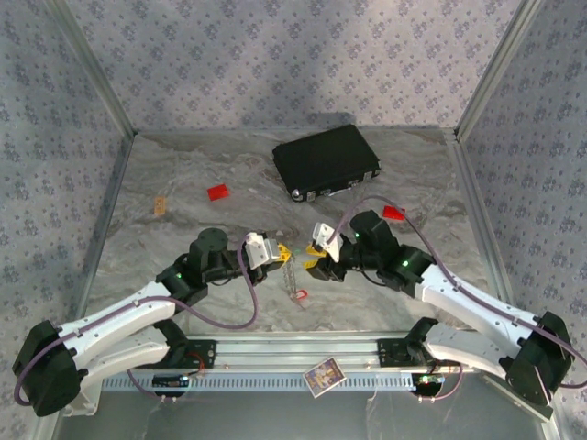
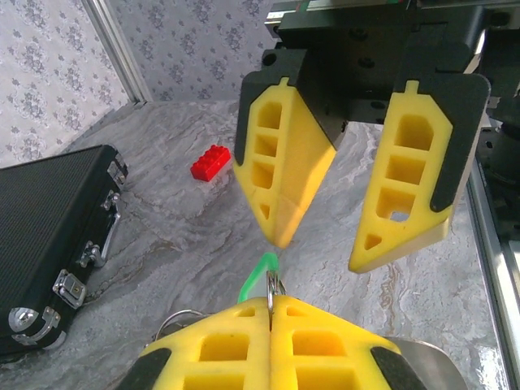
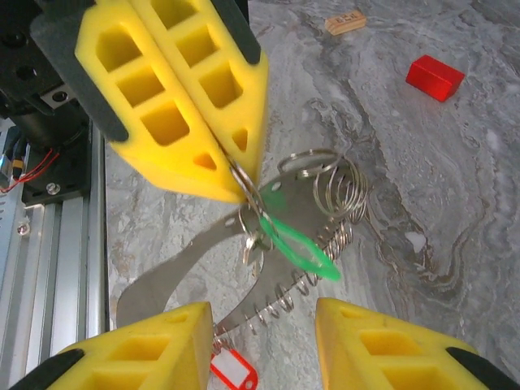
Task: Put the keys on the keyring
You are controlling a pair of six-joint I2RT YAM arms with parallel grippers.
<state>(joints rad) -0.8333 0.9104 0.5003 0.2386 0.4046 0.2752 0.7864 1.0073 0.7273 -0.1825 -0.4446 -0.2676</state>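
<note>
Grey marbled tabletop [image 1: 183, 183] spreads under both arms, with a black case [image 1: 326, 162] at the far side. We see the left gripper [image 3: 244, 188] pinched tight on the keyring [image 3: 341, 191] near the middle. The green key [image 3: 302, 248] sits at the ring, the red key [image 3: 231, 372] nearer. The right gripper [image 3: 260, 317] stands just beside — jaws parted, holding nothing.

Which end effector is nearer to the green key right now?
Left. The left end effector is shut on the small ring right beside the green key; the right end effector is open, facing it without touching.
</note>
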